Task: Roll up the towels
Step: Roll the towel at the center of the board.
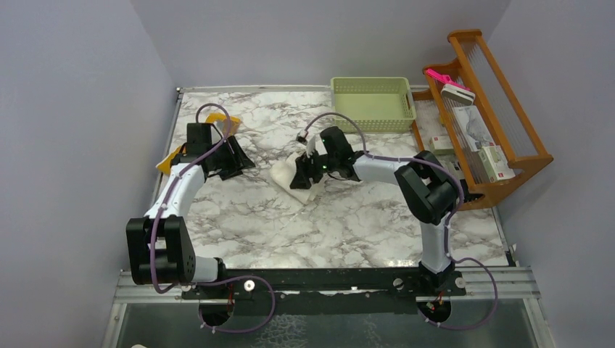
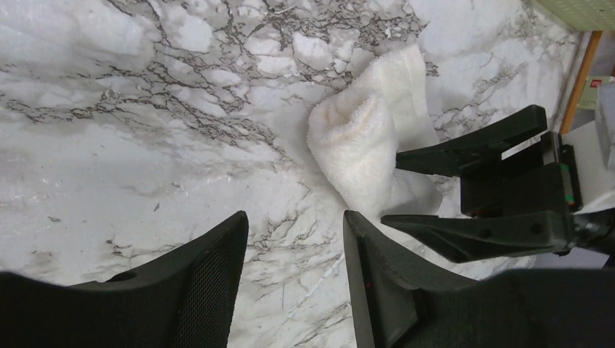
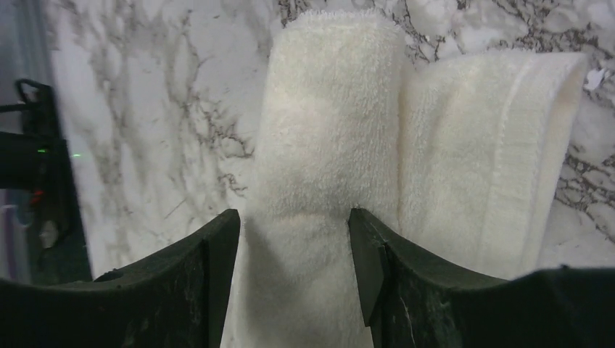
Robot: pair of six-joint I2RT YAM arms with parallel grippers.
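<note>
The cream-white towel (image 1: pixel 284 174) lies mid-table, partly rolled. In the right wrist view its roll (image 3: pixel 326 145) runs up between my fingers, and the flat unrolled part (image 3: pixel 493 145) lies to the right. My right gripper (image 3: pixel 290 214) is open and straddles the roll, fingers at its sides; it also shows in the top view (image 1: pixel 301 177) and the left wrist view (image 2: pixel 391 187). The mustard-yellow towel (image 1: pixel 171 159) lies at the far left, mostly hidden under my left arm. My left gripper (image 1: pixel 243 161) is open and empty over bare marble (image 2: pixel 294 217), to the left of the cream towel (image 2: pixel 362 138).
A pale green basket (image 1: pixel 371 101) stands at the back of the table. A wooden rack (image 1: pixel 508 138) with boxes and a pink item (image 1: pixel 439 75) stands along the right edge. Grey walls close in on the left and at the back.
</note>
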